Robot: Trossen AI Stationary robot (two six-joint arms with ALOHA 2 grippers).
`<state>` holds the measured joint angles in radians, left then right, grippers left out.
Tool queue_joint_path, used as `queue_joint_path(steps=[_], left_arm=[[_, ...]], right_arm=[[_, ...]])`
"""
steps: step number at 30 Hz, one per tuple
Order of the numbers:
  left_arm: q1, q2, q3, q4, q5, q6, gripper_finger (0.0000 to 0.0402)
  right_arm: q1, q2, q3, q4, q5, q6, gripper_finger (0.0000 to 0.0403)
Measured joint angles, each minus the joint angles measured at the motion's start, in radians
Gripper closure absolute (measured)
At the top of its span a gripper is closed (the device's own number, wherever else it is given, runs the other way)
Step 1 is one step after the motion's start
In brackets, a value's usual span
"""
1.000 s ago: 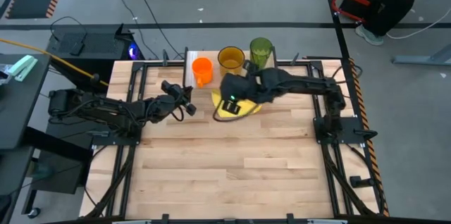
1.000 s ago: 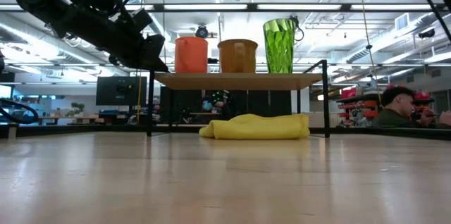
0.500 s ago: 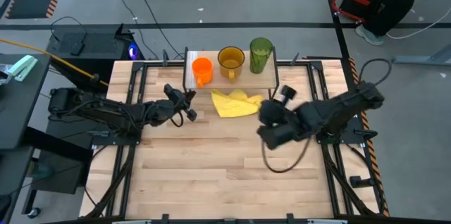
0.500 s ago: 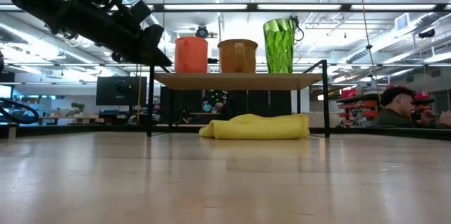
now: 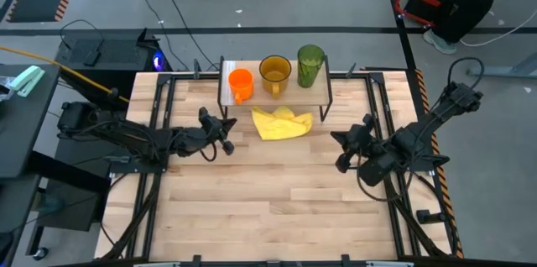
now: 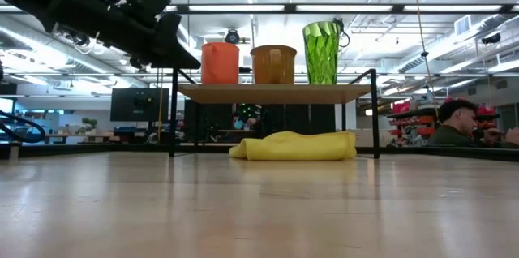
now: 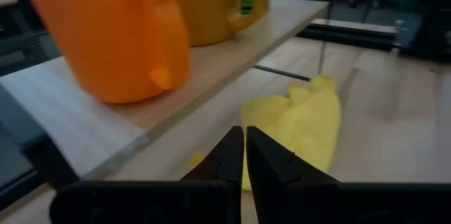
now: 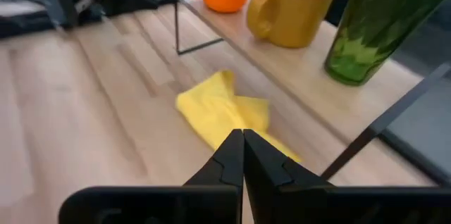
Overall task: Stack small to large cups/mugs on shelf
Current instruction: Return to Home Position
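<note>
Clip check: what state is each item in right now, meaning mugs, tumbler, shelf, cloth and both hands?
orange mug: upright on the shelf, left end.
yellow mug: upright on the shelf, middle.
green tumbler: upright on the shelf, right end.
shelf: standing, carrying all three.
yellow cloth: crumpled on the table, before the shelf.
left hand: shut, empty, near the shelf's left end.
right hand: shut, empty, at the table's right side.
</note>
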<state>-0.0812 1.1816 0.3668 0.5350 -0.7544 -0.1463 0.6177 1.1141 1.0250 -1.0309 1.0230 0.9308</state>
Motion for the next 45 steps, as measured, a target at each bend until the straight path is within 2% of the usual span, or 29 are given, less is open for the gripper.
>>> queue_joint_path(steps=[7, 11, 13, 15, 18, 24, 31, 38, 45], left_arm=[[-0.064, 0.0, 0.0, -0.041, 0.0, 0.018, 0.0373], [-0.092, 0.003, 0.0, -0.056, 0.003, -0.087, 0.0366], [-0.106, 0.003, 0.0, -0.052, 0.06, -0.109, 0.0366], [-0.12, 0.003, 0.0, -0.046, 0.161, -0.106, 0.0368], [-0.121, 0.003, 0.0, 0.008, 0.188, -0.099, 0.0373], [0.002, 0.003, 0.001, 0.12, 0.17, -0.027, 0.0375], [0.176, 0.003, 0.001, 0.109, 0.335, -0.041, 0.0365], [0.26, 0.003, 0.001, 0.111, 0.408, -0.048, 0.0365], [0.297, 0.003, 0.001, 0.117, 0.412, -0.05, 0.0374]], right_arm=[[0.028, -0.028, -0.025, 0.024, -0.082, 0.035, 0.0389], [0.03, -0.022, -0.026, 0.023, -0.111, 0.038, 0.0389], [0.039, -0.017, -0.037, 0.021, -0.114, 0.04, 0.0389], [0.052, -0.015, -0.054, 0.026, -0.114, 0.056, 0.0389], [0.076, -0.015, -0.09, 0.036, -0.078, 0.118, 0.0389], [0.111, -0.016, -0.147, 0.115, -0.037, 0.166, 0.0389], [0.139, -0.016, -0.181, 0.16, -0.033, 0.166, 0.0389], [0.139, -0.015, -0.181, 0.171, -0.017, 0.143, 0.0389], [0.138, -0.015, -0.181, 0.172, -0.007, 0.14, 0.0389]])
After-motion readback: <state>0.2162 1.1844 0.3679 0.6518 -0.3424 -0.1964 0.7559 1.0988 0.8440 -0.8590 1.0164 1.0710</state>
